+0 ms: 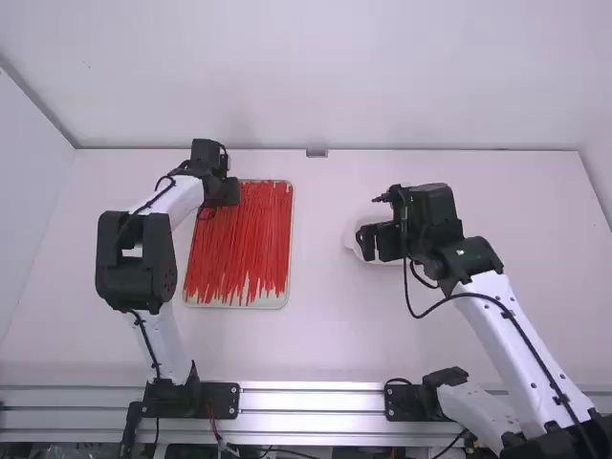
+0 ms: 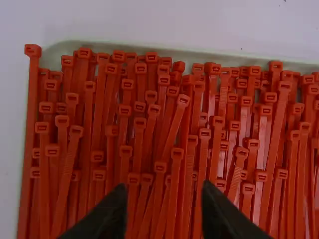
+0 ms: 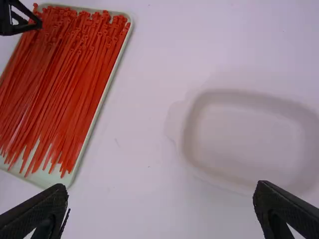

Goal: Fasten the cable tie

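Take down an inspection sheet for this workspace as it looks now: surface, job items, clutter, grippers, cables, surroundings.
Surface: white table, no spills seen.
Job's things: red cable ties piled loose on a pale tray, all lying straight and unlooped; empty white dish to the tray's right.
Clutter: nothing seen.
Grippers: left gripper partly open over the tray's far left corner; right gripper open above the dish.
Cables: black cable looped beside the right arm; left-arm cable running along the left arm.
Surroundings: white walls; metal rail at the near edge.
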